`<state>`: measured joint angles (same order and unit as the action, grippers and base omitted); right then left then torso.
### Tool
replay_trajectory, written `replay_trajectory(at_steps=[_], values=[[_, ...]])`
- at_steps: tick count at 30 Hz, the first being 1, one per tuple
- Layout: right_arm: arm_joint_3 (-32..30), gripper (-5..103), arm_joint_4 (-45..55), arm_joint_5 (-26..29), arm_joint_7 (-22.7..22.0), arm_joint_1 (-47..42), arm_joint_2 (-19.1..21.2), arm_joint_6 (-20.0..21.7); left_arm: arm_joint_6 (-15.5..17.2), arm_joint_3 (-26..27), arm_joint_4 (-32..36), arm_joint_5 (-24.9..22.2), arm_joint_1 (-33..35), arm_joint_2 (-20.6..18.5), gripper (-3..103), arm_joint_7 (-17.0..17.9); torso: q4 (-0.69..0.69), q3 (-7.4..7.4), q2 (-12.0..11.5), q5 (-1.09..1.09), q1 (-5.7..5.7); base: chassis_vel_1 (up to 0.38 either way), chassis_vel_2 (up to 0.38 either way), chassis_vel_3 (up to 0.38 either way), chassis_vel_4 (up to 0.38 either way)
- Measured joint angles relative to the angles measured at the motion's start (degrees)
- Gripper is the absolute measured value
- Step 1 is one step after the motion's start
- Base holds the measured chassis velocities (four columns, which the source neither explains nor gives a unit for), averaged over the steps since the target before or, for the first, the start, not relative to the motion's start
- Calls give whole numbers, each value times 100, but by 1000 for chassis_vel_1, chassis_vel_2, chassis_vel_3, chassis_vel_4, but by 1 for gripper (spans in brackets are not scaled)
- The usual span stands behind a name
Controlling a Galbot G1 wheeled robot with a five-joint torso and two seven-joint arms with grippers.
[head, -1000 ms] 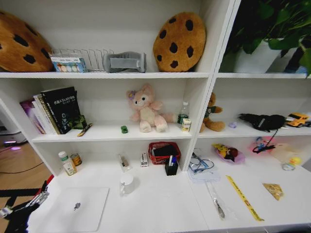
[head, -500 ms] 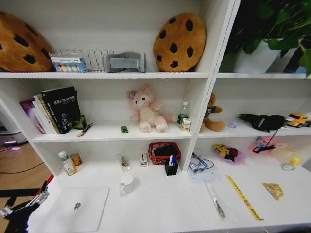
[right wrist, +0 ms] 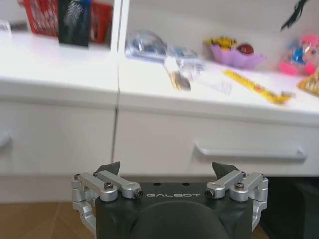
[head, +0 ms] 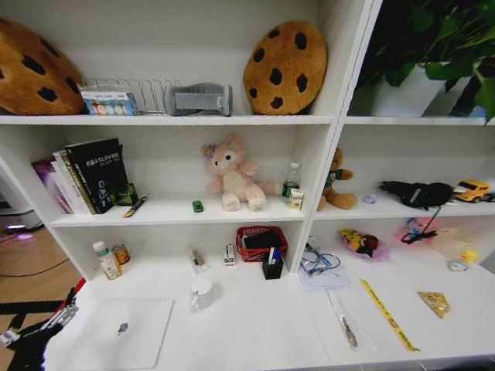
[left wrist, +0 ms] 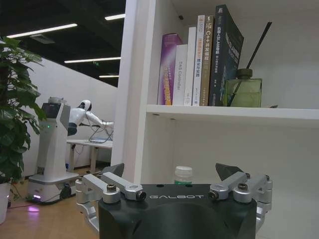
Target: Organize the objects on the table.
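Closed laptop (head: 124,331) rests flat at the white desk's (head: 255,325) 7 o'clock corner.
Both grippers, left (left wrist: 177,175) and right (right wrist: 167,172), hang spread wide and empty; the green toy car (head: 198,205) sits a shelf up (beside the pink plush (head: 232,174)).

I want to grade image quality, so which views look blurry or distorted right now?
Head view: wide-angle bowing of the shelving, laptop sharp. Right wrist view: soft focus on the drawer handle. Left wrist view: books crisp.
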<state>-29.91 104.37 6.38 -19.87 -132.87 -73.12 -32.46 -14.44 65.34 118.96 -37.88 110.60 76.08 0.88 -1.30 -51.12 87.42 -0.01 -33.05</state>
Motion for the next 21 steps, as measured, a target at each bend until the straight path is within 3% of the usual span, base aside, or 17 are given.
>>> replay_trajectory(at_steps=[5, 8, 10, 13, 16, 21], values=[[-138, 100, 1027, -278, -184, -409, 17, -10, 0, 0, 0, 0, 0, 0, 100, 0, -1, 0, 0, 0, 1, 0, 0, 0, 0], [-316, 100, 1489, -204, -201, -264, 21, 350, 0, 0, 0, 0, 0, 0, 100, 0, 0, 0, 0, 1, 0, 0, 0, 0, 0], [-509, 100, 1962, 45, -70, 77, 75, 928, 0, 0, -1, 0, 0, 0, 100, 0, -1, -1, -1, 2, 0, 0, 0, 0, 0], [-584, 100, 2107, 105, 45, 235, 115, 1102, 0, 0, 0, 0, 0, 0, 100, -1, 1, -1, -1, 1, 0, 0, 0, 0, 0], [-733, 100, 2471, 233, 564, 936, 408, 1591, 0, 0, 0, 0, 0, 0, 100, -1, 0, -1, -1, 1, 0, 0, 0, 0, 0], [-745, 100, 2546, 450, 809, 1559, 618, 1982, -1, 0, -1, 0, 0, 0, 100, -1, 1, -1, -2, 2, 0, 0, 0, 0, 0]])
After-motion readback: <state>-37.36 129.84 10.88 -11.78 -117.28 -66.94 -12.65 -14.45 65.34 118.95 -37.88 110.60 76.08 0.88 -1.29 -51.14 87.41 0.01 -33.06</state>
